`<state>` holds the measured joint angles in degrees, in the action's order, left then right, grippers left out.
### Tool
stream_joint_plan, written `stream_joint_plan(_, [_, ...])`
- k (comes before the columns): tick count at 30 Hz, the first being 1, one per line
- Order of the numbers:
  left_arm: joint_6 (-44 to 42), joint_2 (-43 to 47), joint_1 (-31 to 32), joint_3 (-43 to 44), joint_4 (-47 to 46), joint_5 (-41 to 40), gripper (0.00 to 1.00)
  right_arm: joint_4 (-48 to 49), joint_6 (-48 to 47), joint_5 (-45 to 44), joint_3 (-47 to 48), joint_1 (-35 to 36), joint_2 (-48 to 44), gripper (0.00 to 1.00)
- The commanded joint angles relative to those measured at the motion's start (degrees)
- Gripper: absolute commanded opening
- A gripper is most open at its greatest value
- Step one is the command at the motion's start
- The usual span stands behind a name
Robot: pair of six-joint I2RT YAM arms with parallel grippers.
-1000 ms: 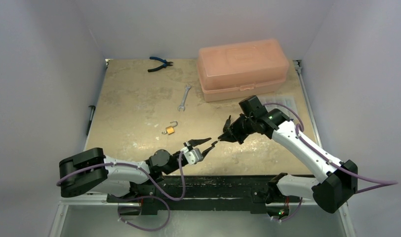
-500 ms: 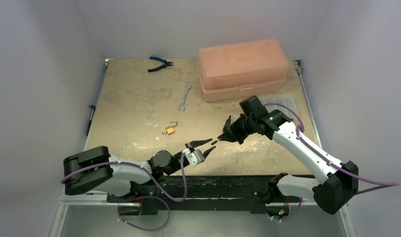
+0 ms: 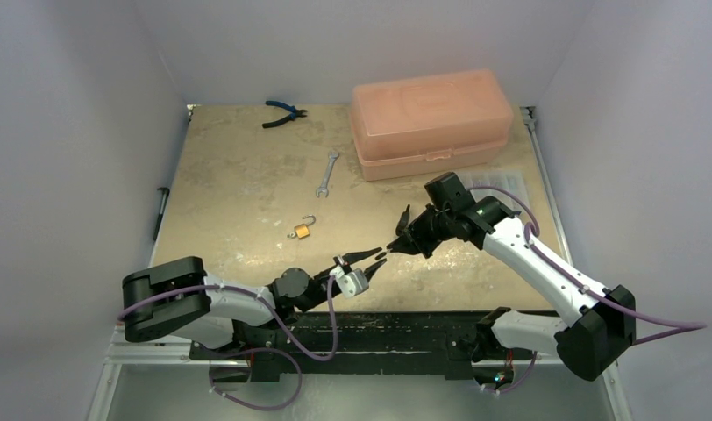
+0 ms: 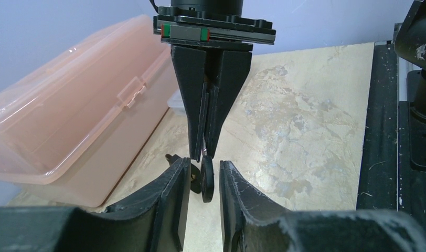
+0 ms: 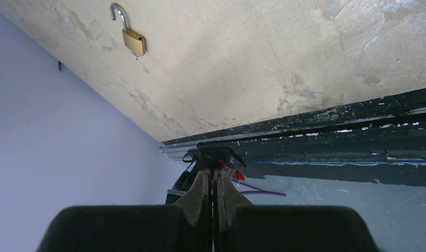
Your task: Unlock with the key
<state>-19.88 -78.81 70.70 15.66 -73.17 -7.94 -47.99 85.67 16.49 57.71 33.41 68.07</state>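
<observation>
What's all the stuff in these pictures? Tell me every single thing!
box: one, pink, back right of the table
pliers: one, blue handles, back edge
wrench: one, silver, middle
padlock: one, gold, shackle open, front middle
key: one, dark, held up above the front
table: one, tan
right gripper: one, black, shut on the key
left gripper: one, black, open around the key

The left gripper (image 3: 376, 256), jaws slightly apart, points at the right gripper (image 3: 393, 246), pinched closed; their tips nearly meet.
</observation>
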Motion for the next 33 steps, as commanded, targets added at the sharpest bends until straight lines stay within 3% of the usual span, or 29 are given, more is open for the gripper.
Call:
stream_joint_plan(1, [-1.36,-0.88,0.49,2.08,-4.27,-0.71,0.27,0.97,0.9,1.53,-0.15,-0.04,-1.53,0.0])
stream_joint_plan(15, [-1.34,-2.6,0.67,2.68,-5.16,-2.11,0.21,2.01,1.69,2.41,-1.45,0.06,-2.65,0.0])
stream_joint_plan(21, [-1.12,-3.24,0.67,3.08,-6.73,-2.69,0.15,2.01,1.69,2.1,-1.76,0.02,-2.86,0.0])
stream_joint_plan(26, [-1.09,-3.08,0.68,2.98,-7.35,-3.15,0.01,2.03,1.56,1.99,-1.9,0.04,-2.77,0.0])
stream_joint_plan(31, [0.09,-2.31,0.73,2.18,-8.54,-3.34,0.0,5.09,-1.73,2.79,-2.15,-0.01,-2.77,0.0])
stream_joint_plan(32, [0.63,-1.93,0.76,1.74,-8.83,-3.57,0.0,6.61,-3.05,3.81,-2.23,0.06,-2.84,0.04])
stream_joint_plan(33, [1.07,-1.34,0.76,1.35,-8.93,-3.85,0.0,7.81,-4.11,3.93,-2.19,0.04,-3.01,0.18])
